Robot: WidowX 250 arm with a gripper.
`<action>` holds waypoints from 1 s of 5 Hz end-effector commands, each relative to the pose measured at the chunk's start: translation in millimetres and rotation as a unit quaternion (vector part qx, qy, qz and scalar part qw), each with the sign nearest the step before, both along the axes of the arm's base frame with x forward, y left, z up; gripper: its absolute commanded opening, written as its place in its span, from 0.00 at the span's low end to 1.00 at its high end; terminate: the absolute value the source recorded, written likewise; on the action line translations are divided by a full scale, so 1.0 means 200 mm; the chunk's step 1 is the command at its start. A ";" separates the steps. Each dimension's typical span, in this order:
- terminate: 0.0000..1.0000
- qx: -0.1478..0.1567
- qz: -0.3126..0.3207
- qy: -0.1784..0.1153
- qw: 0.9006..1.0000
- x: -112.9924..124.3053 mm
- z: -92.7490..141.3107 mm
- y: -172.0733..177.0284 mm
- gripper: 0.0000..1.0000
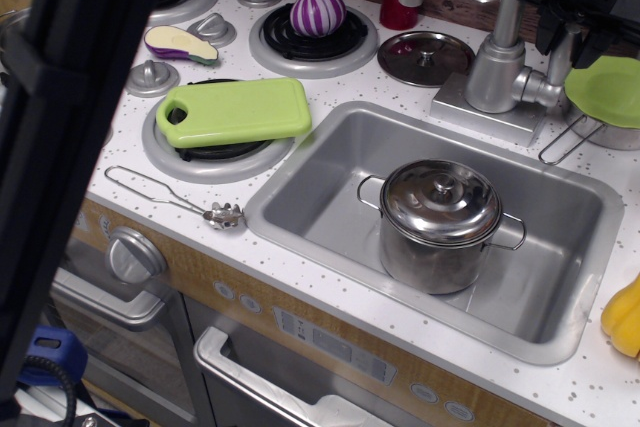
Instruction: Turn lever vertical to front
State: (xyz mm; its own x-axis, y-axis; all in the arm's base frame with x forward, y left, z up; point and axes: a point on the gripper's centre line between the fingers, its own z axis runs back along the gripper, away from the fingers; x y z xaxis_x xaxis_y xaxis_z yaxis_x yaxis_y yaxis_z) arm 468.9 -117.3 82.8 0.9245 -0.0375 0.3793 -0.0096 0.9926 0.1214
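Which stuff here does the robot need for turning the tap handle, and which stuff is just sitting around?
Needed for the job:
lever
faucet base
gripper

Just sitting around:
pot in the sink
green cutting board
purple onion
toy eggplant
loose lid
wire-handled utensil

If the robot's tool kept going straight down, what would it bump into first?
Probably the lever on the faucet base: the tool hangs just above it, pointing down. Depth is unclear, so it might reach the green plate instead.
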 end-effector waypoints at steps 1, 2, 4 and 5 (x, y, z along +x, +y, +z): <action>0.00 -0.008 0.024 0.017 1.000 -0.04 0.11 -0.01 0.00; 0.00 -0.010 0.032 0.034 0.999 -0.09 0.10 -0.01 0.00; 0.00 -0.037 0.033 0.049 0.998 -0.12 -0.01 -0.05 0.00; 0.00 -0.041 0.035 0.050 0.997 -0.14 -0.06 -0.06 0.00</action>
